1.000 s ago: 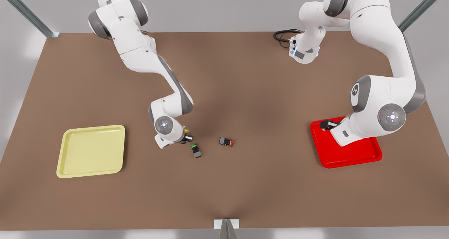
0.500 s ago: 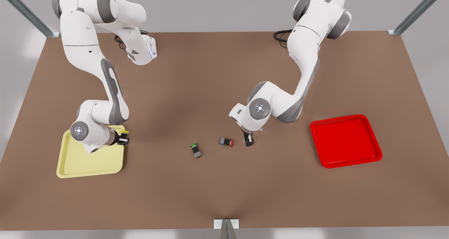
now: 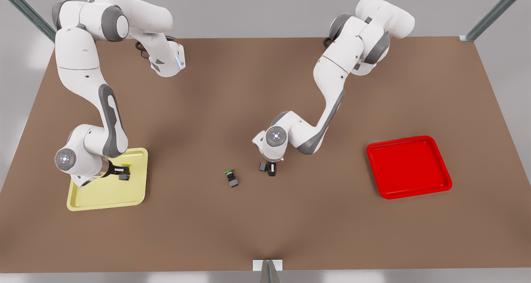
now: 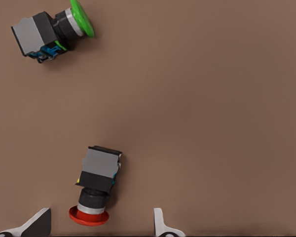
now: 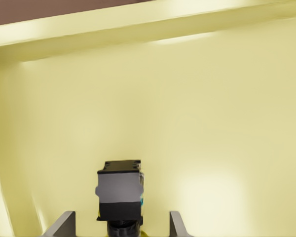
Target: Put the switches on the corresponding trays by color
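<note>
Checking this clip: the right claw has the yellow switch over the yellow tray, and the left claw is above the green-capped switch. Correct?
Not quite. The left claw is above the red switch, as the left wrist view shows; the green switch lies apart from it. The rest holds: the right claw has the yellow switch between its fingers over the yellow tray.

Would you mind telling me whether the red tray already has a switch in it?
No, the red tray is bare inside; the red switch lies on the brown table.
</note>
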{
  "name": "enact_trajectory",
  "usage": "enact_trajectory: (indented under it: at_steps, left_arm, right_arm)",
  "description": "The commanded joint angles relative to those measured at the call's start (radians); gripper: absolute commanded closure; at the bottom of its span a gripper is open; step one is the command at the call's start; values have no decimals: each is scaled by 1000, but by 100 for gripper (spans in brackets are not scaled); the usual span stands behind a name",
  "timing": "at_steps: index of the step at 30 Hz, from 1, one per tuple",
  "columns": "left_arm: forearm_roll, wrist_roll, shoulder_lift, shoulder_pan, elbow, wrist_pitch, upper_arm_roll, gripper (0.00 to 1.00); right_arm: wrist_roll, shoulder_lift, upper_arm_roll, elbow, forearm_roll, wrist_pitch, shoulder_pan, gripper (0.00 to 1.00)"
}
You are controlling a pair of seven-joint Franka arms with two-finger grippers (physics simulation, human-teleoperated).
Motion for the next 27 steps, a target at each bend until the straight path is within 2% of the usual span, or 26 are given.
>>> enact_trajectory:
  at_steps: [1,7,9,11,12,15,18,20,24,27]
  left_arm:
    - [11,6,3,0,3,-2,1,0]
    - [12,2,76,2,80,8,3,0]
    - [11,-4,98,2,89,41,3,0]
    - [9,-15,105,-1,89,46,3,0]
    - [9,-15,105,-3,87,46,3,0]
    - [11,-4,107,-11,87,48,1,0]
    - [12,-11,119,-18,89,81,-2,0]
    - [11,-15,121,-18,89,83,-2,0]
    - [8,-34,121,-18,89,83,-2,21]
    - [9,-34,122,-18,89,83,-4,24]
  right_arm:
    - [0,-2,0,0,0,0,0,0]
    - [-58,-137,-15,23,0,-28,-2,0]
    - [-57,-212,-9,92,0,-205,5,0]
    - [-46,-311,-9,88,0,-231,18,0]
    - [-39,-350,3,124,0,-345,18,0]
    - [90,-387,173,278,-48,-578,-60,0]
    - [90,-345,178,413,-61,-676,-43,0]
    - [87,-229,179,571,-78,-750,-55,0]
    - [95,-256,202,540,-83,-750,-75,0]
    - [98,-250,201,542,-84,-744,-83,0]
